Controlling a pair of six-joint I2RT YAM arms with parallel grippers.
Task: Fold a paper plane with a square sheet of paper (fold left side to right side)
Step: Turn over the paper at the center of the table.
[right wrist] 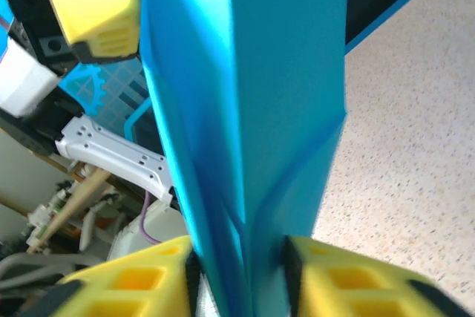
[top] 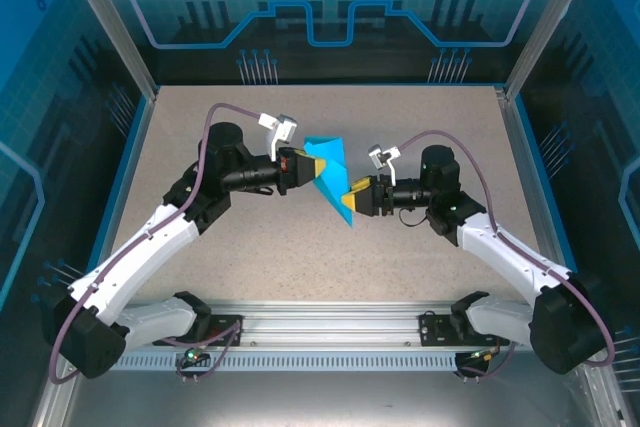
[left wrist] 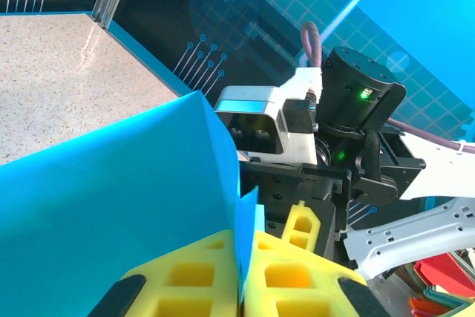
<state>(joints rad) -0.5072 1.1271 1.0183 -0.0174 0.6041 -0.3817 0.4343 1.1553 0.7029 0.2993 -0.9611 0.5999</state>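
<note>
The square sheet of paper (top: 328,159) is bright cyan-blue, folded into a creased, pointed, paper plane-like shape. It is held up in the air over the middle of the table. My left gripper (top: 318,165) is shut on its left part; in the left wrist view the yellow fingers (left wrist: 185,272) pinch the paper (left wrist: 126,198) edge-on. My right gripper (top: 350,199) is closing on the lower right tip. In the right wrist view the folded paper (right wrist: 252,87) fills the gap between the pads (right wrist: 319,272) and rises upright away from the right gripper (right wrist: 241,261).
The speckled beige table (top: 420,127) is bounded by blue rims and clear enclosure walls (top: 130,147). A metal rail (top: 330,332) carries both arm bases at the near edge. The two grippers face each other closely, with the left finger (right wrist: 89,5) showing beyond the paper.
</note>
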